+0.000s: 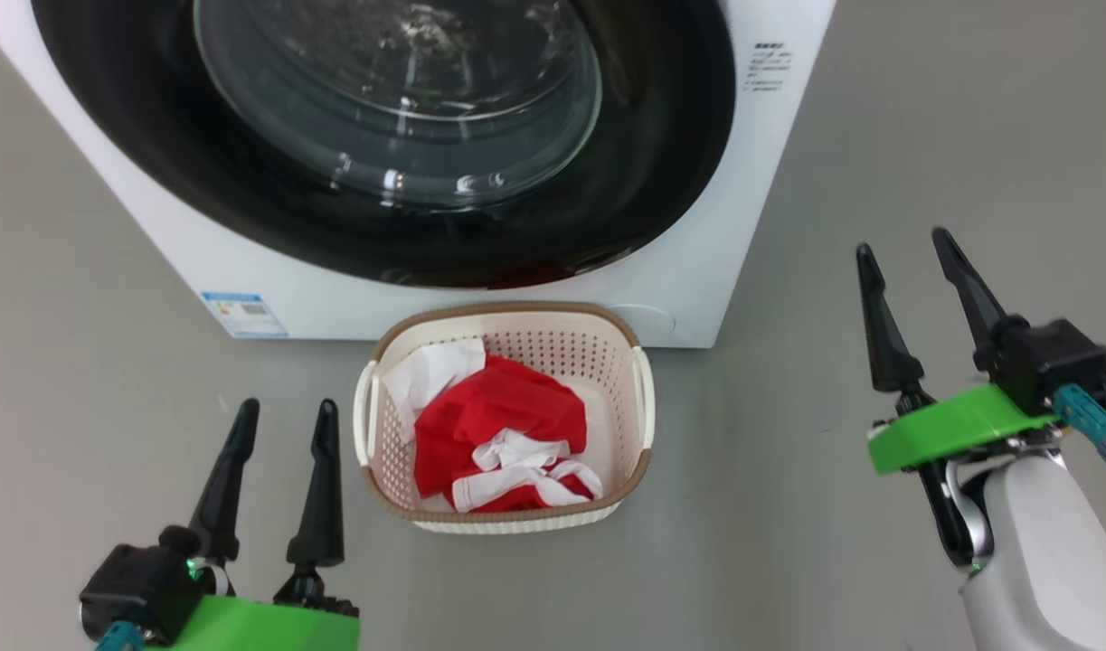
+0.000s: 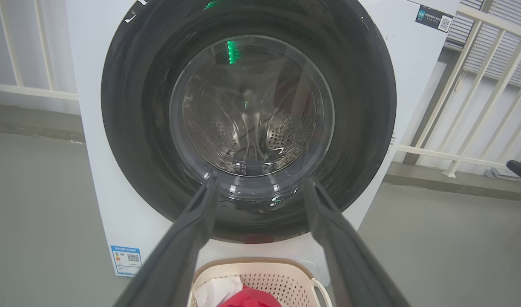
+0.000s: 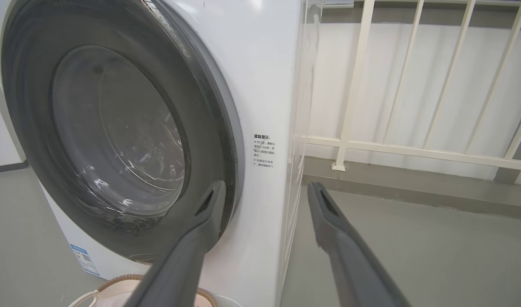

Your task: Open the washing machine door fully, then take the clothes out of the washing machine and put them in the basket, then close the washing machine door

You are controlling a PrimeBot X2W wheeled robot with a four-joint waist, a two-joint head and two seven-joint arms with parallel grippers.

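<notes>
The right gripper [image 1: 903, 242] stands wide open with nothing between its two dark fingers. It hangs over the bare floor [image 1: 788, 470] at the right, off the right front corner of the washer [image 1: 697, 271] and well apart from the basket [image 1: 516, 312]. In its wrist view the fingers point past that corner. One lies in front of the door's edge in the picture and the other in front of the floor beside the machine. Neither seems to touch anything.

The left gripper [image 1: 288, 405] is spread just as wide and is empty too. It sits near and to the left, beside the basket but clear of it, with its fingers pointing toward the washer. Its wrist view looks straight at the door [image 1: 399, 99].

The door is shut, its glossy black rim lying against the white front. The steel drum [image 2: 243, 136] shows through the bulging glass.

The basket stands on the floor right in front of the washer, below the door. Its far rim is close to the machine's base, but I cannot tell whether they touch. The clothes [image 1: 498, 425] lie inside it as a red heap with white trim toward the near side. A white cloth [image 1: 430, 371] is tucked into the far left corner.

A blue label [image 1: 245, 314] sits low on the left of the washer's front. A pale railing [image 3: 354, 85] runs along the wall, far and to the right of the washer.
</notes>
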